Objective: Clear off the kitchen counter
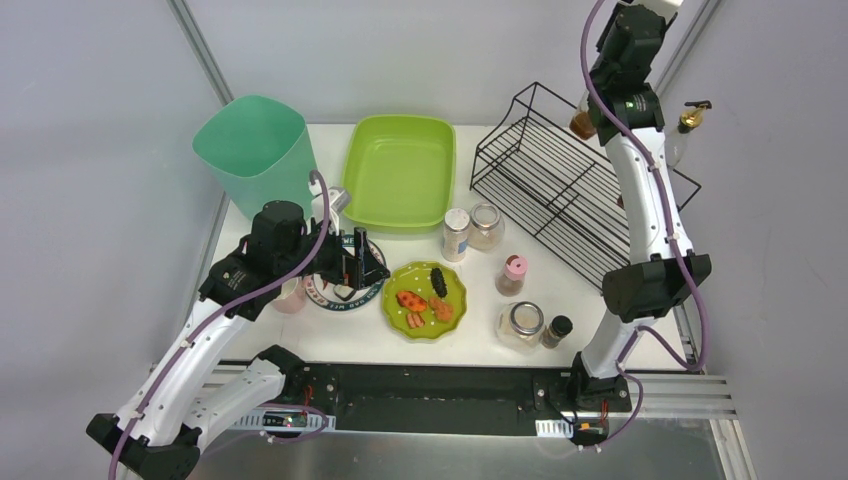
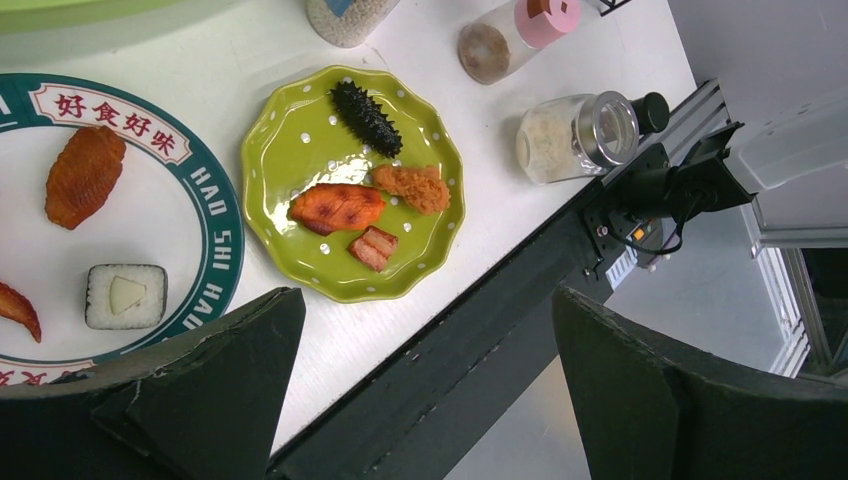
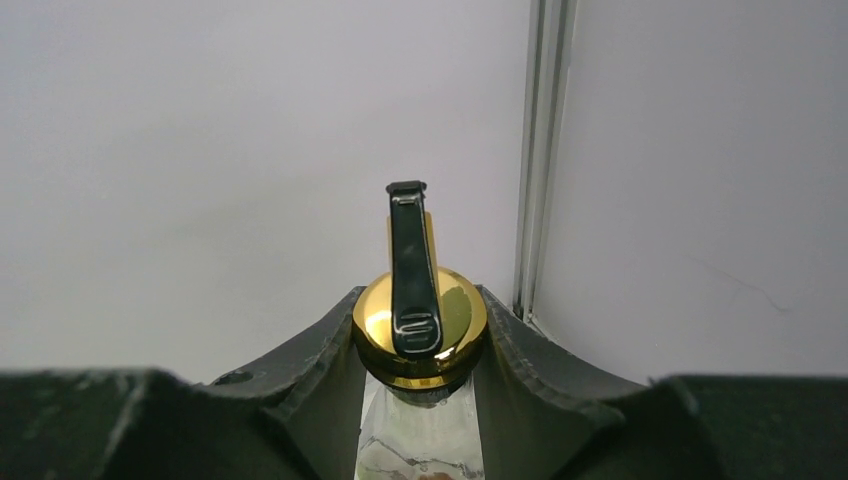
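The large flat white matte kitchen counter (image 1: 483,300), with a black rail along its front edge, is carrying everything here. The left gripper (image 2: 428,300) is hovering over the counter's front left part with its fingers spread wide and nothing between them. One finger is hanging above the rim of a round white plate with a teal lettered border (image 2: 215,215), which is holding a brown wing-shaped piece and a white sushi roll. Just right of it, near the front edge, a lime-green scalloped plate with white dots (image 2: 275,140) is holding a black ridged piece and three orange food pieces.

A mint-green plastic bin (image 1: 255,150) is standing at the far left corner. A lime-green rectangular tub (image 1: 400,170) is sitting at the far edge beside it, and a black wire rack (image 1: 560,180) is occupying the far right corner. Between the tub and the front edge, a pink-capped shaker (image 1: 514,266) is standing among four other small jars (image 1: 486,225).

The right arm is reaching high over the far right corner. In its wrist view the right gripper (image 3: 420,300) is gripping a clear glass bottle with a shiny gold cap and black pour lever (image 3: 445,320). The fingers are pressing on both sides just under the cap, in front of a grey wall and a metal post.
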`<state>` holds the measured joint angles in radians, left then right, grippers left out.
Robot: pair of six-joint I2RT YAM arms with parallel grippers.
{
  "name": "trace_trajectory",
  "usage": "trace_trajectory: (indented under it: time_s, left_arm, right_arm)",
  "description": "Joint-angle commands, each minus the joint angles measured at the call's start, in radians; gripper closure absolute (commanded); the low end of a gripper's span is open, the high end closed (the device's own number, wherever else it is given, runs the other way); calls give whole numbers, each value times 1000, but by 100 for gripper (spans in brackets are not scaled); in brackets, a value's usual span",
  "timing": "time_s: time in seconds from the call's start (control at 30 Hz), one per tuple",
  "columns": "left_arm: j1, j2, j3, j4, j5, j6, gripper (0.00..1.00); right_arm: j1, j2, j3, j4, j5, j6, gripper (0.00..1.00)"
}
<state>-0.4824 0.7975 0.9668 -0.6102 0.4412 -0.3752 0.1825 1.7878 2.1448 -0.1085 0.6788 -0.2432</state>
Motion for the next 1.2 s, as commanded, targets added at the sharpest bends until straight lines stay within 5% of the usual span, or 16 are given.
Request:
trace_trajectory:
  time_s: [0.0,0.67,1.07,1.17]
  left_arm:
    - [10,5,4,24,23,14,0]
    - [11,0,3,24,23,12,0]
    - [11,2,2,24,21,12,0]
    - [11,1,2,24,22,11,0]
  right_arm:
    - [-13,-17,9,84,31,17,100]
    - [-20,-95,-267,136,50,83,100]
    - [-20,-111,-283,79,90,120,100]
    - [-21,-120,-280,54,91,138,82]
